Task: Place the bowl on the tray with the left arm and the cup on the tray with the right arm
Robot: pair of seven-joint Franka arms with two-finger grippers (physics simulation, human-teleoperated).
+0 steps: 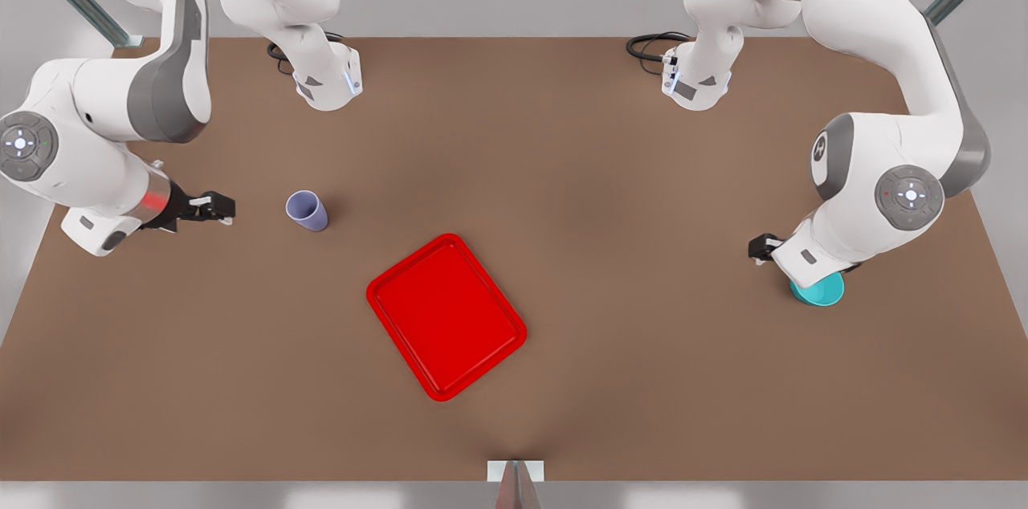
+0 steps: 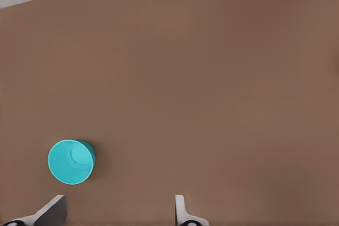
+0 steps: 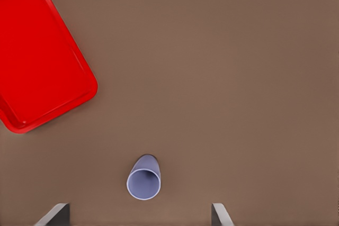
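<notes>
The teal bowl (image 1: 821,291) (image 2: 71,161) stands upright on the brown table at the front view's right, partly covered by the left arm's wrist. My left gripper (image 1: 761,247) (image 2: 117,216) hovers open just beside it, with nothing between its fingers. Over on the front view's left stands the lavender cup (image 1: 307,210) (image 3: 143,181), also upright. My right gripper (image 1: 218,208) (image 3: 137,216), with a reddish wrist band, is open and a short way from the cup, pointing at it. The red tray (image 1: 446,315) (image 3: 37,62) lies empty in the middle, turned at an angle.
Both arm bases (image 1: 325,79) (image 1: 697,79) with black cables sit at the table's back edge. A small white bracket (image 1: 515,470) is fixed at the middle of the front edge. Bare table lies between the tray and each object.
</notes>
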